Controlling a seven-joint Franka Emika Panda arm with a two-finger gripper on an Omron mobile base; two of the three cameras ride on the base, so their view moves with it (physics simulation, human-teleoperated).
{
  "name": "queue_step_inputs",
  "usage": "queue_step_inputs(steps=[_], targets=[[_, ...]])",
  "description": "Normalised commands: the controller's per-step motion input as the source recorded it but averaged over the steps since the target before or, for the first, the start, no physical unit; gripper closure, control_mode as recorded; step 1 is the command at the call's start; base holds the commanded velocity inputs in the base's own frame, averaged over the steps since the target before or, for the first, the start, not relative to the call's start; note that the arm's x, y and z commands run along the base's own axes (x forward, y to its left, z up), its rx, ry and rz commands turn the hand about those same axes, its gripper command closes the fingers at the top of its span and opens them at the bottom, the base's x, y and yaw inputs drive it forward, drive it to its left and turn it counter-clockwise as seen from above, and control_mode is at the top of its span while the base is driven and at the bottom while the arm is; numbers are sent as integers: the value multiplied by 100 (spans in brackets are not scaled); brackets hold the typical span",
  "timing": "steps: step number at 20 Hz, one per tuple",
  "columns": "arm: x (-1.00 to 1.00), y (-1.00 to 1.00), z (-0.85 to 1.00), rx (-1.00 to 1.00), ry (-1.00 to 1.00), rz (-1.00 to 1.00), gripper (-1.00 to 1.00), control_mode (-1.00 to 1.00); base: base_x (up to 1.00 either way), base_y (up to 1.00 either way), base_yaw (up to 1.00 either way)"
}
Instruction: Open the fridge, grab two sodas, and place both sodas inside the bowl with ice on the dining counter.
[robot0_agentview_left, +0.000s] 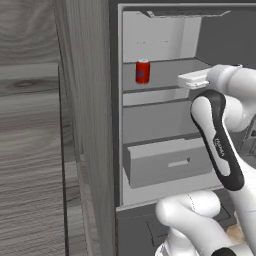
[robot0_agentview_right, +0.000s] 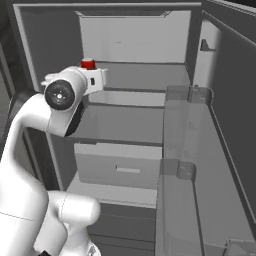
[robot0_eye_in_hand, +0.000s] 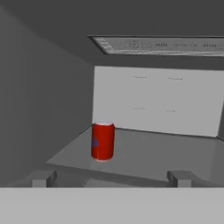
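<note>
Hand (robot0_eye_in_hand: 111, 178) spread wide (nothing held), red can (robot0_eye_in_hand: 103, 141) upright on fridge (robot0_agentview_left: 160, 107) shelf

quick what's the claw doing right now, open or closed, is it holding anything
Claw: open, holding nothing, pointed into the open fridge toward the red can standing on the shelf ahead.

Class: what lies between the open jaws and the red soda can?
Only bare grey shelf, seen in the hand view; the red can stands upright ahead-left.

Arm raised, claw (robot0_eye_in_hand: 111, 178) level, fingers spread
</note>
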Motion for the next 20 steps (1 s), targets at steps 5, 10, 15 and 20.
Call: queue_step_inputs(steps=[5,10,15,20], targets=[[19,2,0,1,-10,2,-100,-100,0,0,0],[23,8,0,0,-2,3,-100,-100,0,0,0],[24,5,-2,0,0,4,-100,-100,0,0,0],[22,6,-4,2,0,4,-100,-100,0,0,0]])
